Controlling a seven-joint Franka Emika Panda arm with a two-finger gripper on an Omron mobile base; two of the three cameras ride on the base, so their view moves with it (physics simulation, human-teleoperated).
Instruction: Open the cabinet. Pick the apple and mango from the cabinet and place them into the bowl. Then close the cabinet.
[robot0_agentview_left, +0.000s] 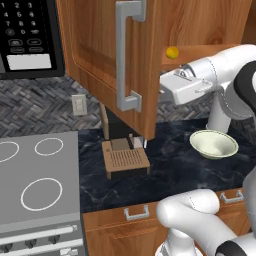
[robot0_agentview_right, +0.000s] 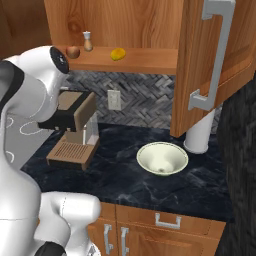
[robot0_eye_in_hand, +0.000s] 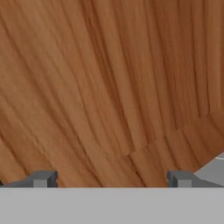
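Observation:
The cabinet hangs on the wall with both doors swung open; its left door carries a long grey handle and its right door stands open too. On its shelf lie the reddish-brown apple and the yellow mango, which is also visible past the left door as mango. The cream bowl sits empty on the dark counter, bowl. My gripper is open, close against wood grain, holding nothing. Its white hand sits just behind the left door's edge, below the shelf.
A small shaker stands beside the apple on the shelf. A brown coffee machine sits under the left door. The stove lies at left with a microwave above. A white cylinder stands behind the bowl.

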